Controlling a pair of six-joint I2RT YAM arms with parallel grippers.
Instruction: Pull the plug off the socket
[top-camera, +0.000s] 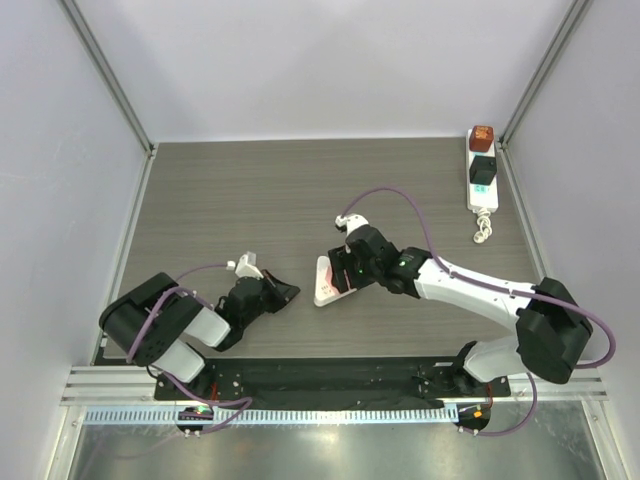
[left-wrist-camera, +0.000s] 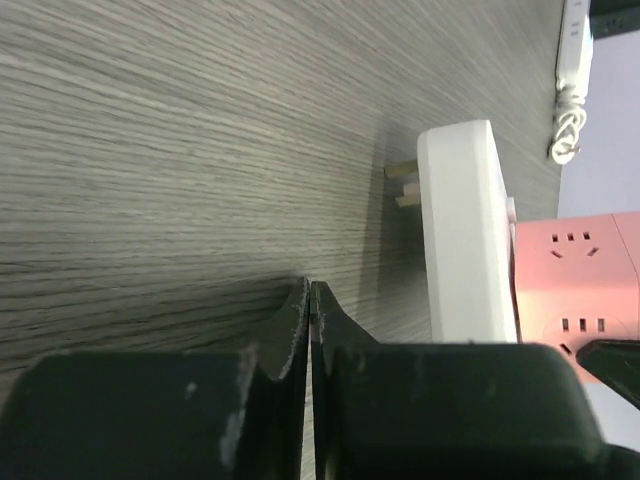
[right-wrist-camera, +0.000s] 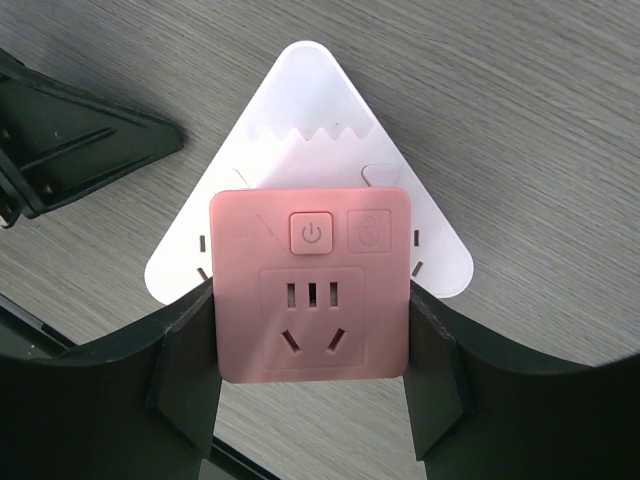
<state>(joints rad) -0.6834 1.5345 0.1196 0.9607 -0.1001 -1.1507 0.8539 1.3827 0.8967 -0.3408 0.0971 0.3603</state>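
A long white power strip (top-camera: 482, 170) lies at the far right edge of the table, a brown block and a black block standing on it, its knotted white cord (top-camera: 483, 230) at the near end. It also shows in the left wrist view (left-wrist-camera: 574, 50). My right gripper (top-camera: 338, 278) is shut on a pink cube plug (right-wrist-camera: 312, 300) that sits against a white triangular plate (right-wrist-camera: 310, 90) at mid-table. The plate's metal prongs (left-wrist-camera: 403, 185) point away from the cube. My left gripper (top-camera: 288, 293) is shut and empty, resting on the table just left of the plate.
Grey wood-grain table (top-camera: 250, 200) with white walls and metal posts around it. A black base rail (top-camera: 330, 375) runs along the near edge. The left gripper's tip (left-wrist-camera: 310, 290) lies close to the triangular plate (left-wrist-camera: 460, 230).
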